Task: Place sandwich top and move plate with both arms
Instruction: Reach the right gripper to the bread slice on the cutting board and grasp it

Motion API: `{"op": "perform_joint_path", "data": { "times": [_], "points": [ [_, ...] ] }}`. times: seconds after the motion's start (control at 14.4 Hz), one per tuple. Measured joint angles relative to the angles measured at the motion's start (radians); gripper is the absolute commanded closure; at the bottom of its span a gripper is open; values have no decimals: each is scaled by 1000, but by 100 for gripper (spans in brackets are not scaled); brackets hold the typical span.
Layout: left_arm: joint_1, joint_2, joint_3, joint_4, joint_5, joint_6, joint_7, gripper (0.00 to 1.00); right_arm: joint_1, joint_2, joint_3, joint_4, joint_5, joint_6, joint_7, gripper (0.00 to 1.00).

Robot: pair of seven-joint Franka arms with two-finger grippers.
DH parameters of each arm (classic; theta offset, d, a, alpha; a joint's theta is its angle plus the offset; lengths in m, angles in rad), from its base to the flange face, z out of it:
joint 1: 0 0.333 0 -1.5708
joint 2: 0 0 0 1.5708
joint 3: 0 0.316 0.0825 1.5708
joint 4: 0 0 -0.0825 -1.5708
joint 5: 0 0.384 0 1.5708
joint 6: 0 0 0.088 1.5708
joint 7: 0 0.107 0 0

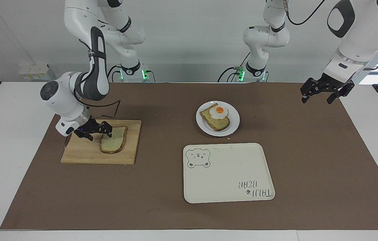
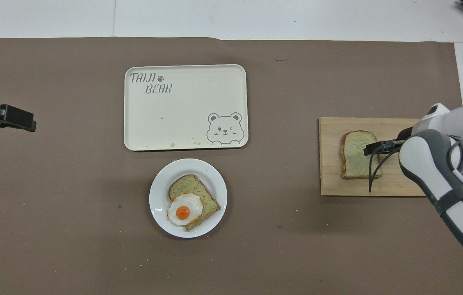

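The sandwich top (image 1: 115, 142) (image 2: 355, 157), a plain pale slice with a brown crust, lies flat on a wooden board. My right gripper (image 1: 99, 135) (image 2: 372, 148) is open and over the board. It is at the slice's edge toward the right arm's end of the table, with one fingertip over the crust. Whether it touches the bread I cannot tell. The plate (image 1: 234, 126) (image 2: 159, 186) is small, round and white, and carries a bread slice with a fried egg (image 1: 219, 112) (image 2: 184, 209). My left gripper (image 1: 318, 97) (image 2: 26, 123) waits open above the left arm's end of the mat.
The wooden cutting board (image 1: 81, 154) (image 2: 395, 186) lies toward the right arm's end of the table. A cream rectangular tray with a bear drawing (image 1: 229, 177) (image 2: 186, 94) lies just farther from the robots than the plate. A brown mat (image 1: 326, 160) covers the table.
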Motion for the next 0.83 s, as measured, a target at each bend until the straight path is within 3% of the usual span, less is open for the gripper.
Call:
{"op": "perform_joint_path", "data": {
  "times": [0.07,0.14,0.28,0.83],
  "points": [
    [0,0,0,0,0,0,0,0,2,0,0,-7,0,3,0,18],
    [0,0,0,0,0,0,0,0,3,0,1,-16,0,7,0,41],
    [0,0,0,0,0,0,0,0,4,0,2,-37,0,29,0,97],
    [0,0,0,0,0,0,0,0,3,-12,2,-42,17,32,2,100]
  ]
}}
